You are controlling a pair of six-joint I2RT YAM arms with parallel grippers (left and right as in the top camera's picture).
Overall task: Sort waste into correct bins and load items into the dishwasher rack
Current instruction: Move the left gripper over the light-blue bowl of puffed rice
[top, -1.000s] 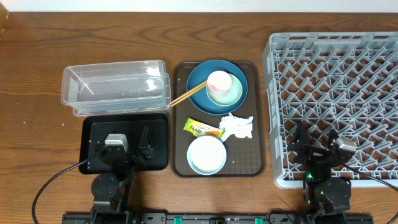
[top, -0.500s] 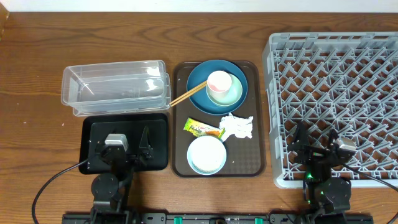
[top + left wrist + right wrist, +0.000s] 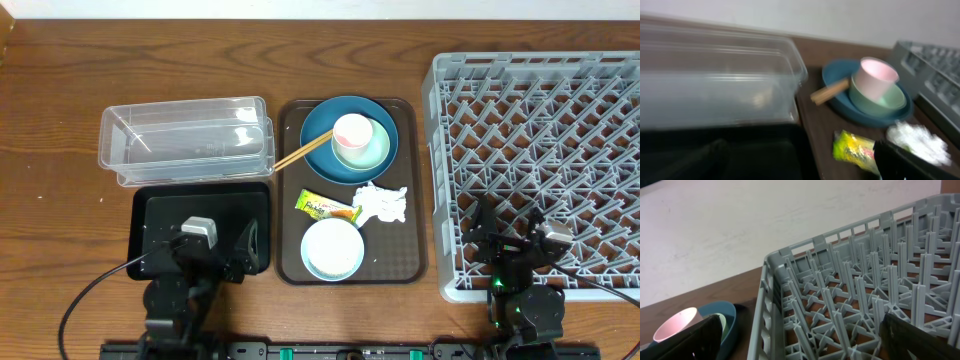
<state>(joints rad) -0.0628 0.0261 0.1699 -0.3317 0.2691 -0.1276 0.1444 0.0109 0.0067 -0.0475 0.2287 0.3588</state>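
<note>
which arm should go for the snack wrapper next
Left. The left pincer sits over the black tray, right beside the brown tray, and the wrapper shows close in its wrist view. The right pincer hangs over the rack, farther away.

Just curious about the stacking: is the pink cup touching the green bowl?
Touching. The left wrist view shows the pink cup nested inside the green bowl, no gap between them.

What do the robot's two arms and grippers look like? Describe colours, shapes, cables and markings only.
Both arms are black with rounded joint housings. The left arm and right arm each carry a silver-grey block near the wrist. A black cable curves from each base. A green light glows on the right arm. The fingers are dark and flat.
</note>
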